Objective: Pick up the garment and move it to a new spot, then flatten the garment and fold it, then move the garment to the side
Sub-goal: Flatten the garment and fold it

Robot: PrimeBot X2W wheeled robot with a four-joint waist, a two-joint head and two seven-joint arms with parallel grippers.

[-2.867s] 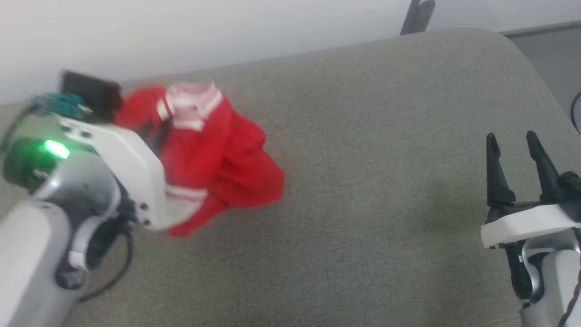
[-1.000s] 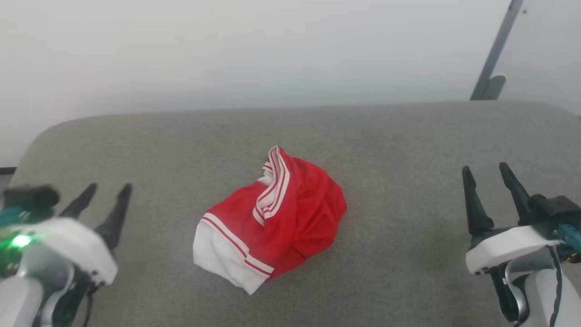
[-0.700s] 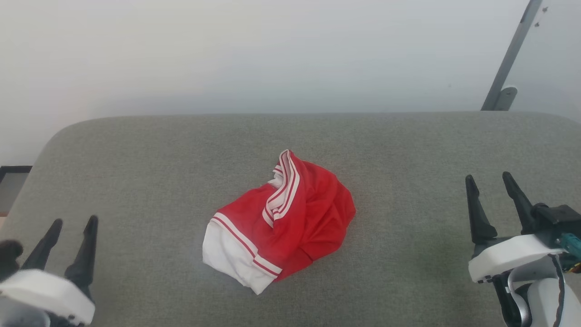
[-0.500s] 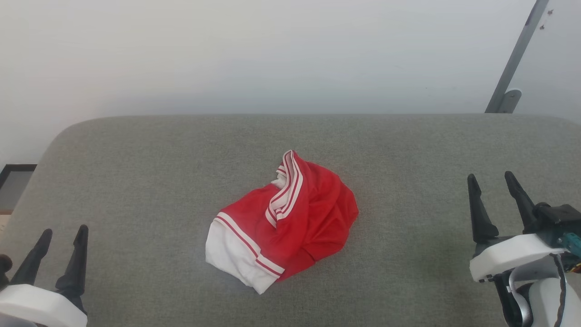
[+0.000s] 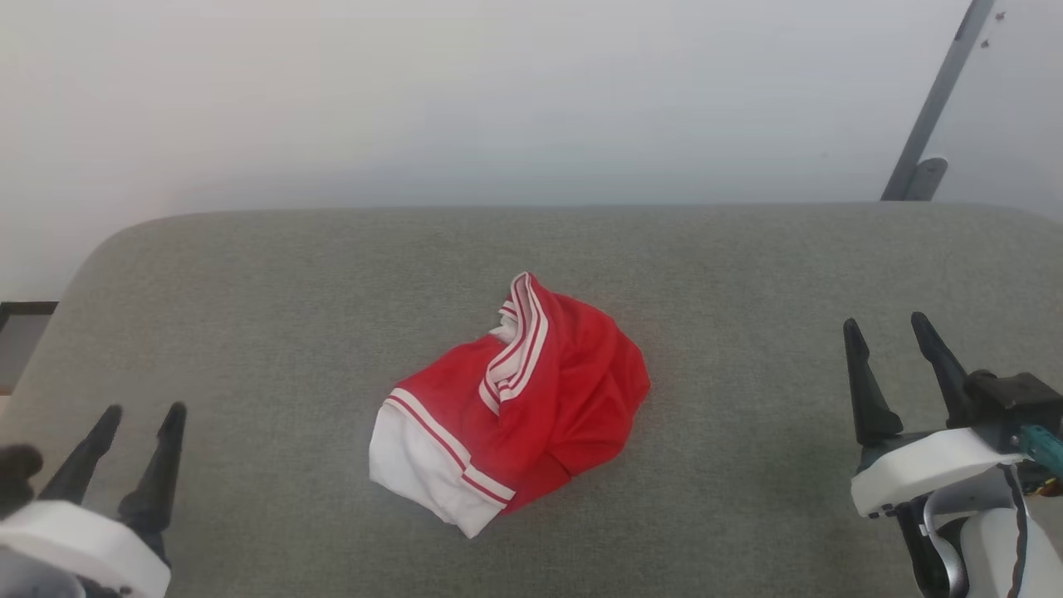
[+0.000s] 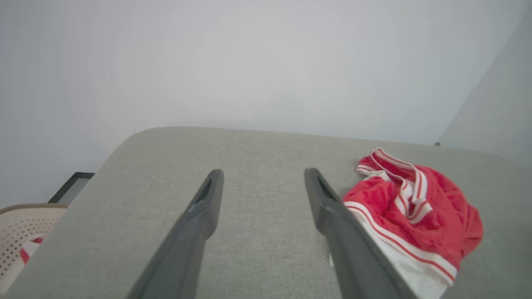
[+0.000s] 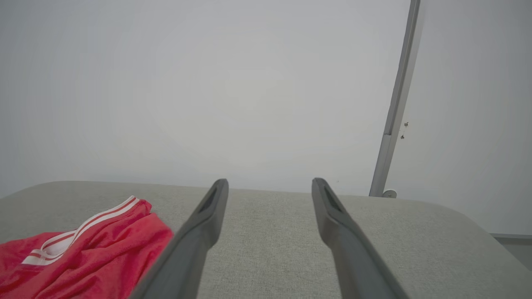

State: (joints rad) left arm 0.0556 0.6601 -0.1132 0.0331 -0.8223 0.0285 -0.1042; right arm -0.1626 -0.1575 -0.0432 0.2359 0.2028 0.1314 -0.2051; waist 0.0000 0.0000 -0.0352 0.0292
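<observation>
The garment lies crumpled in a heap at the middle of the grey cushioned surface, red with a white sleeve and red-white striped trim showing. No lettering shows. My left gripper stands open at the lower left, well apart from the heap. At the lower right my right gripper is open too, with nothing between its fingers. The left wrist view has the garment just right of my left gripper. In the right wrist view the garment sits left of my right gripper.
A beige perforated basket with a bit of red-and-white cloth sits beyond the surface's left edge. A white wall runs behind the surface, with a grey metal post at the far right. A dark frame shows at the left edge.
My left gripper has let go of the garment and drawn back to the lower left. The head camera turned, so the heap now shows at centre. Over the last half second little moved.
</observation>
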